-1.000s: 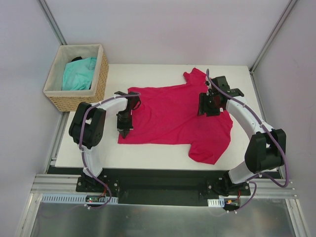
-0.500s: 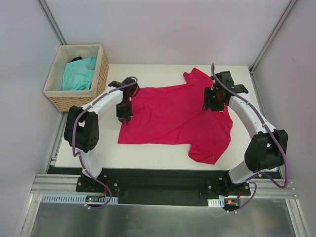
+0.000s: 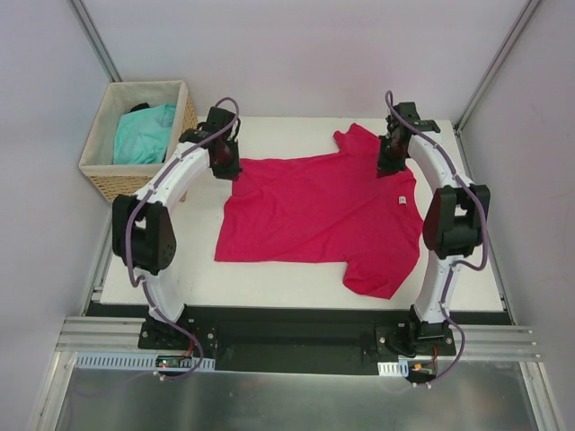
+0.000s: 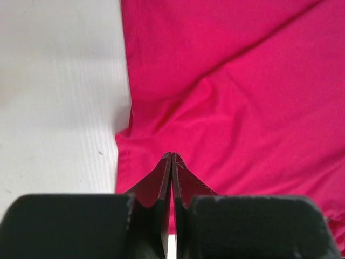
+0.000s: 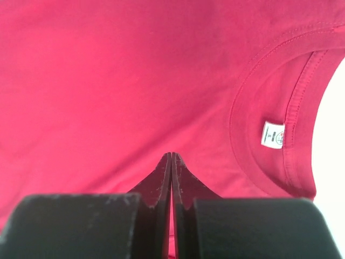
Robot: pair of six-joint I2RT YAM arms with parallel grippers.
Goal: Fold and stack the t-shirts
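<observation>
The crimson-pink fabric t-shirt (image 3: 314, 215) lies spread on the white table (image 3: 269, 130), left gripper (image 4: 172, 155) shut above its far-left corner, right gripper (image 5: 171, 155) shut above cloth by its far-right collar (image 5: 269, 70); the first fold is not yet in hand, needing both to lift it nearward together

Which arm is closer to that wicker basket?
Left. The left end effector sits beside the wicker basket, at the pink t-shirt's corner; the right end effector is on the shirt's opposite side.
</observation>
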